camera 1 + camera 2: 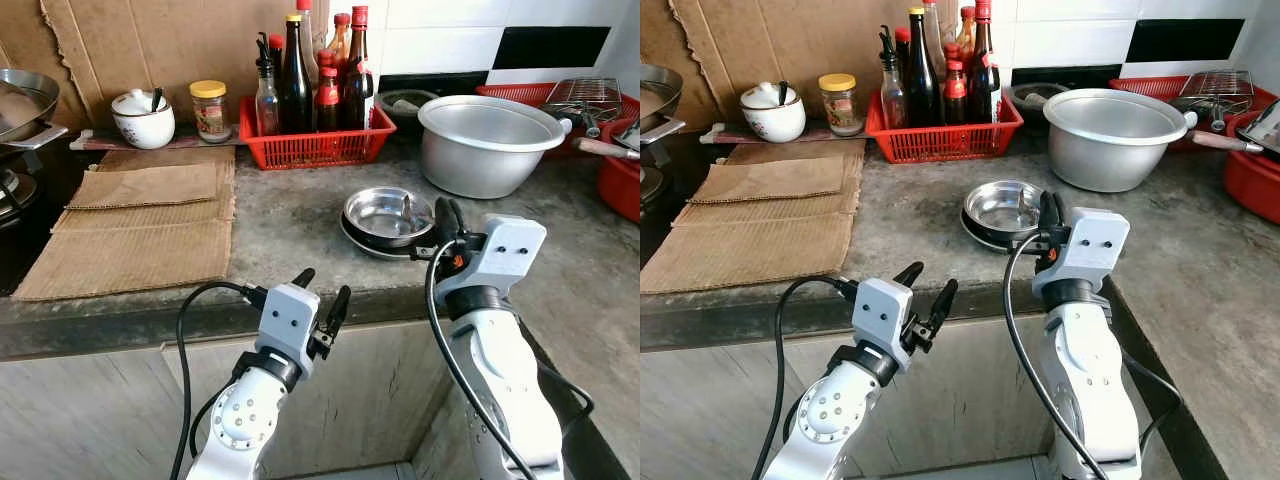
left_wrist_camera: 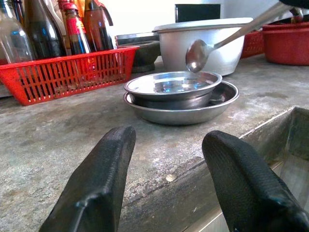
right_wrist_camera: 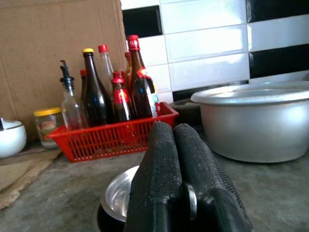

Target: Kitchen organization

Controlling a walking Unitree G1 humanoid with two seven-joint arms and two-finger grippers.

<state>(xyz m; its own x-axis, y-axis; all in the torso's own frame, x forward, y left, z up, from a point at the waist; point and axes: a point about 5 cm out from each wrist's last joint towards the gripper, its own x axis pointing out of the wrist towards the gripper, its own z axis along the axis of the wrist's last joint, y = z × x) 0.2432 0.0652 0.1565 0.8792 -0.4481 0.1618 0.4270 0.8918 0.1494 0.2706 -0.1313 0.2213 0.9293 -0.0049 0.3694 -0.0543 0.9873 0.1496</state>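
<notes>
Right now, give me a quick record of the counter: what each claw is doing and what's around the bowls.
left claw: open, holding nothing, near the front edge of the counter
right claw: shut on a spoon, whose scoop end is just above the steel bowls
steel bowls: stacked, mid-counter
behind them: red basket of bottles; aluminium pot
</notes>
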